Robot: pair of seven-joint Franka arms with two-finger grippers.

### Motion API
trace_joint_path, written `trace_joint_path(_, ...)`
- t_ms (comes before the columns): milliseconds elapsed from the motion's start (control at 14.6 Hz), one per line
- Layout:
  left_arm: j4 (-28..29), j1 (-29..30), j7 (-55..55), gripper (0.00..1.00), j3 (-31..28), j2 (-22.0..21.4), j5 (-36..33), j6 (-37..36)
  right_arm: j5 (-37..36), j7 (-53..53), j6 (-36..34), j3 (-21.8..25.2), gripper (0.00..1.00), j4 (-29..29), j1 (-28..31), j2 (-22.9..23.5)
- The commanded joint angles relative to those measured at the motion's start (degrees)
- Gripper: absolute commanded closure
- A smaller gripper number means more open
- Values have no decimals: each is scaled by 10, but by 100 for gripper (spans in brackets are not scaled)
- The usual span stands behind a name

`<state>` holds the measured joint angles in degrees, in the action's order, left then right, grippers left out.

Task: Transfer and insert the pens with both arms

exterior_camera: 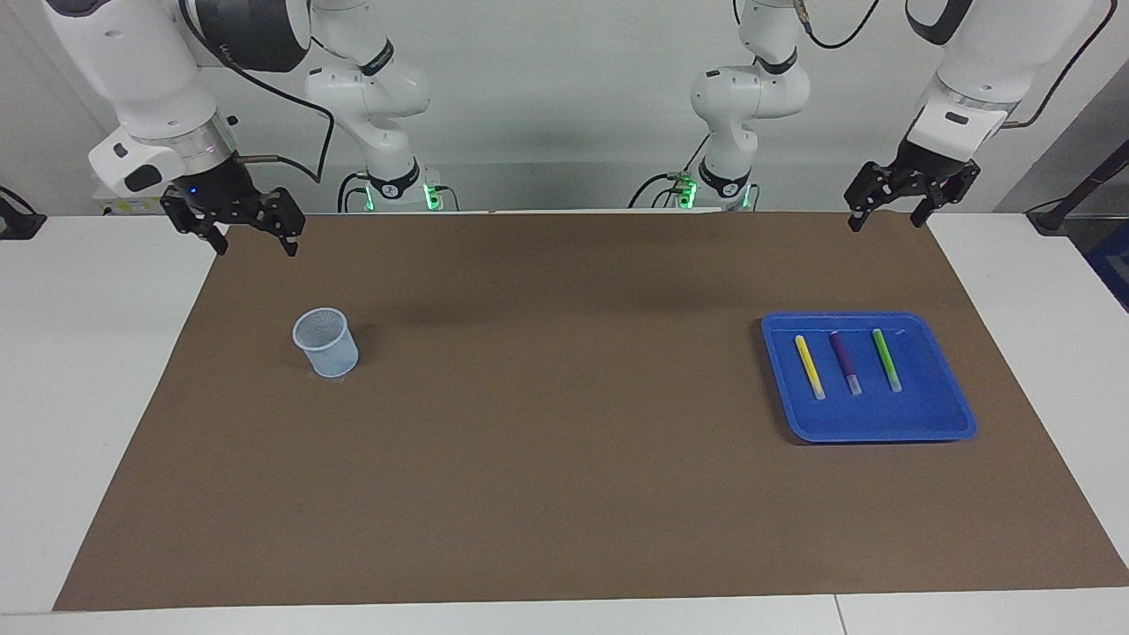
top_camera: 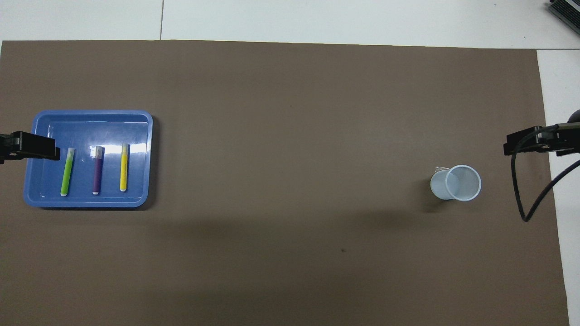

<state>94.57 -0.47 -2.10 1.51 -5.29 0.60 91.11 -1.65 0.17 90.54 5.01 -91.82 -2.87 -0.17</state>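
Observation:
Three pens lie side by side in a blue tray point(exterior_camera: 882, 428) toward the left arm's end of the table: yellow point(exterior_camera: 809, 367), purple point(exterior_camera: 844, 363) and green point(exterior_camera: 886, 360). The overhead view shows the tray point(top_camera: 90, 117) with the green point(top_camera: 67, 172), purple point(top_camera: 97, 170) and yellow point(top_camera: 123, 167) pens. My left gripper point(exterior_camera: 886, 219) is open and empty, raised high by the tray's outer side. It waits, and in the overhead view point(top_camera: 47, 151) it overlaps the tray's rim. My right gripper point(exterior_camera: 256, 243) is open and empty, and waits raised near its own end. It also shows in the overhead view point(top_camera: 514, 147).
A pale blue mesh cup point(exterior_camera: 325, 342) stands upright on the brown mat point(exterior_camera: 564, 494) toward the right arm's end, also in the overhead view point(top_camera: 456, 182). The bases of my two white arms point(exterior_camera: 379, 106) point(exterior_camera: 745, 97), with green lights, stand at the table's robot end. A black cable point(top_camera: 534, 199) hangs by the right gripper.

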Motion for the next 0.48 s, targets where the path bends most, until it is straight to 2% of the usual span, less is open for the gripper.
trace_joint_path(0,-11,9,0,0,6,4,11,-5,-1,-8,10,-3,0,-9,1,-11)
trace_joint_path(411,-9,10,3,0,3,3,10,-6,0,-6,-5,-3,0,-13,1,-16)
